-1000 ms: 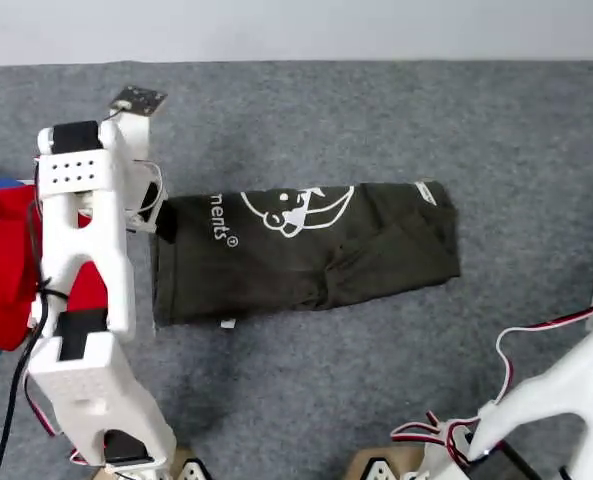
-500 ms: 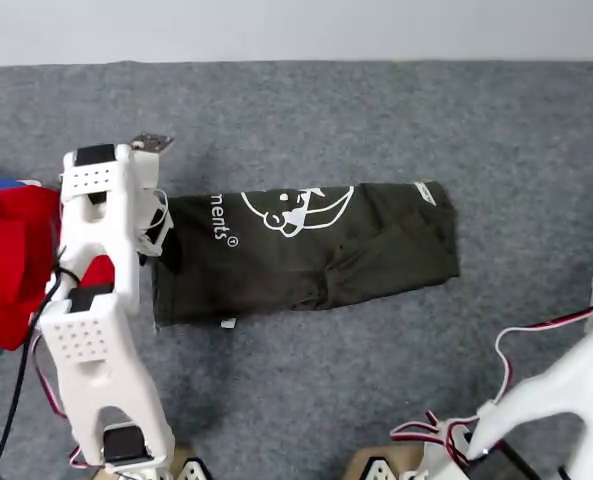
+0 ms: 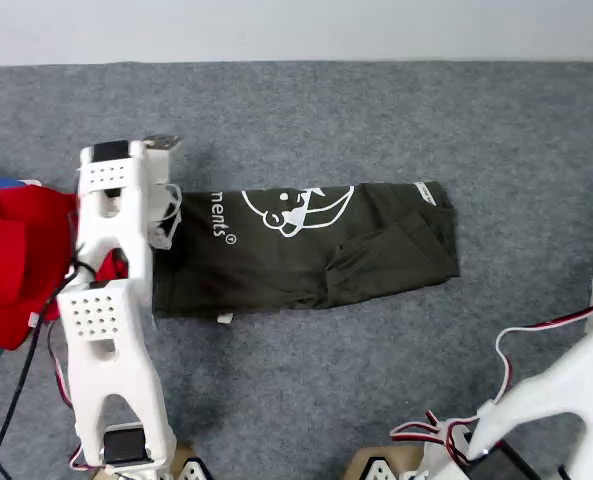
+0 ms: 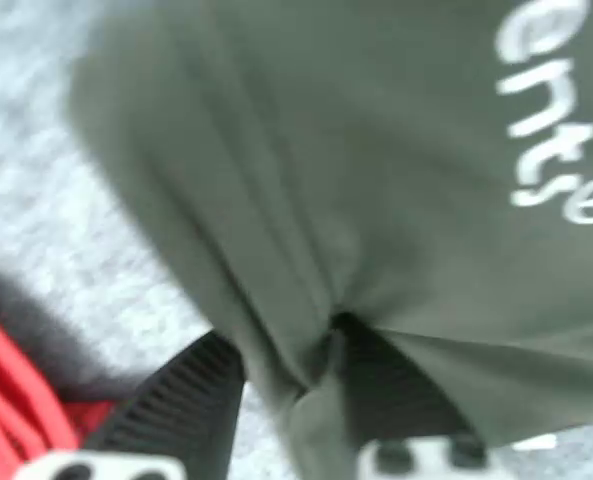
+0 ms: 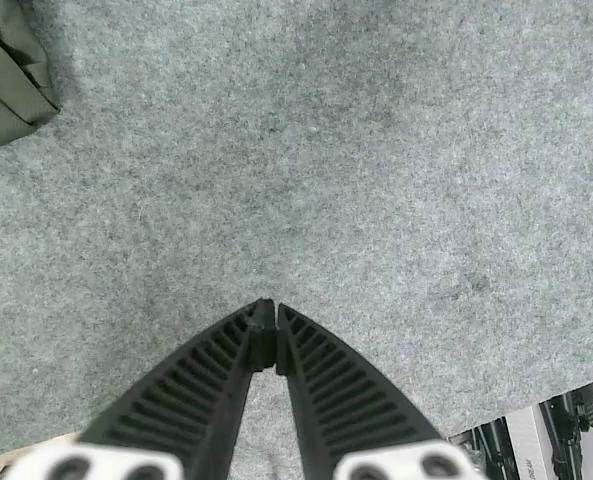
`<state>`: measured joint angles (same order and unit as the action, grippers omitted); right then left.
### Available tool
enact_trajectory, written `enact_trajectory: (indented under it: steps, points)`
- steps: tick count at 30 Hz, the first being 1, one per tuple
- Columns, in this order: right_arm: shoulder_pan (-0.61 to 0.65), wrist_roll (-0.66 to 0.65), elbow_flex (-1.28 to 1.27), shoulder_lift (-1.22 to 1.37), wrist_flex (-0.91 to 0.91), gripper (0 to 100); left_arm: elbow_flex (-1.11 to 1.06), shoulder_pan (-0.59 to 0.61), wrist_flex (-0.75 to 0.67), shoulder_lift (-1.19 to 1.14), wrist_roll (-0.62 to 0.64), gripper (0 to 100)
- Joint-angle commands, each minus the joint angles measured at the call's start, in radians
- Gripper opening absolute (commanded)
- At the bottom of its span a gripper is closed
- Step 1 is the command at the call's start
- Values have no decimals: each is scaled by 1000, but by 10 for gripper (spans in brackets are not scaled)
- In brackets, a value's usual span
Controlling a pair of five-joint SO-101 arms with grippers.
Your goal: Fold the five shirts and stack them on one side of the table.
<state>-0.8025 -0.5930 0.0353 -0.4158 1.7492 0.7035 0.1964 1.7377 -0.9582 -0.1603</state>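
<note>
Grey felt table (image 3: 396,130) is seen across the frame. A dark olive shirt (image 3: 306,255), folded into a long band, is laid at centre. Red shirts (image 3: 16,250) are heaped at the left edge. The olive band's left end is pinched in the left gripper (image 4: 291,375). The right gripper (image 5: 264,325) is held closed, empty, over bare felt.

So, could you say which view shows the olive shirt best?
The high view: nearly the whole olive shirt is laid out. Left wrist view: a fold pinched in the left gripper. Right wrist view: one corner.
</note>
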Motion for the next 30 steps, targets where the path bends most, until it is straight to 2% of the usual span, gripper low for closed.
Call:
enact_trajectory:
  steps: [1, 6, 12, 18, 24, 30]
  points:
    - [-10, -9, 8, -36, 27, 9, 90, 0, 17, -32, 18, 4]
    - [-10, -9, 8, -38, 27, 9, 105, 12, 17, 57, 20, 4]
    - [-10, -9, 8, -38, 27, 9, 105, 84, 17, 226, 18, 4]
    - [-7, -9, 8, -36, 25, 9, 105, 84, 18, 272, -57, 4]
    - [-8, -9, 8, -33, 25, 9, 77, -18, 20, 325, -58, 4]
    - [-10, -9, 8, -36, 25, 9, -87, -235, 20, 528, -57, 4]
